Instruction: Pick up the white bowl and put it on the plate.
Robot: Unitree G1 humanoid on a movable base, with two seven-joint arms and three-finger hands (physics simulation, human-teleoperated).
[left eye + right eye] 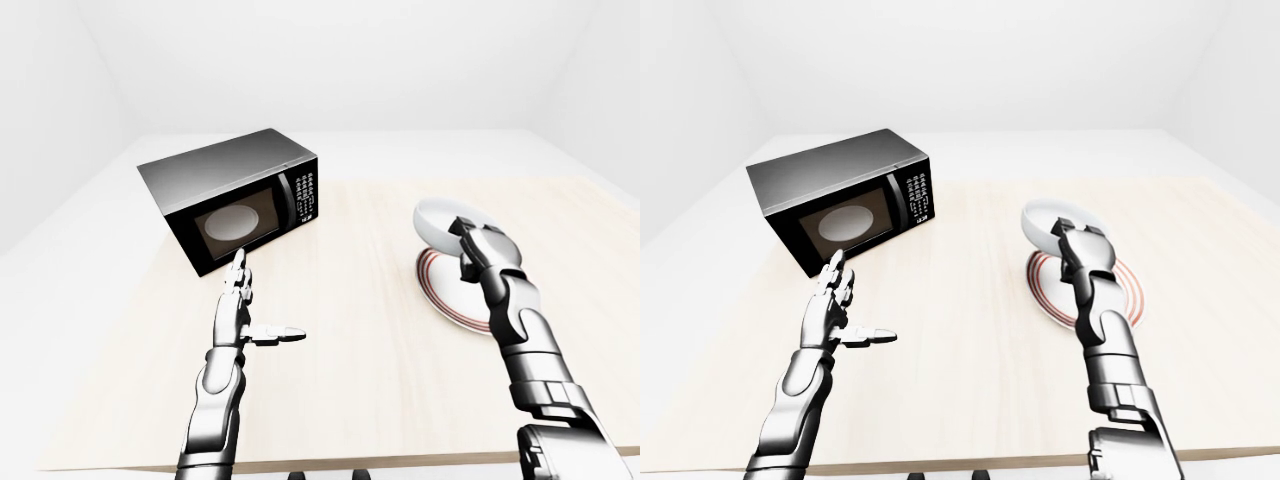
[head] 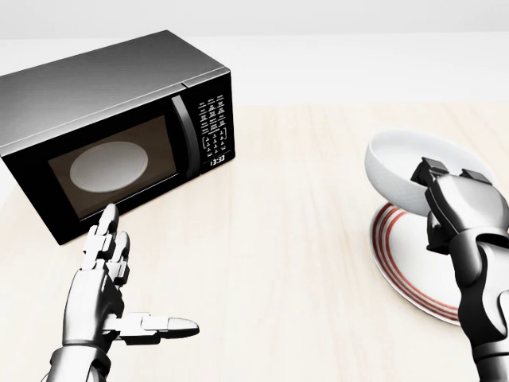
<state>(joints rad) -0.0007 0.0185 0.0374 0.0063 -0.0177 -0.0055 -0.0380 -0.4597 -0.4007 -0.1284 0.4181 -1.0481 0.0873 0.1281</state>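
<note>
The white bowl (image 2: pixel 402 171) hangs tilted in the air at the right of the head view, over the upper left edge of the red-ringed plate (image 2: pixel 402 259). My right hand (image 2: pixel 445 179) is shut on the bowl's near rim, fingers hooked over it. The plate lies flat on the light wooden table (image 2: pixel 286 239), partly hidden by my right forearm. My left hand (image 2: pixel 119 270) is open at the lower left, fingers spread and thumb pointing right, holding nothing.
A black microwave (image 2: pixel 111 127) with its door closed stands at the upper left of the table, just above my left hand. The table's far edge meets a white floor and white walls (image 1: pixel 330 80).
</note>
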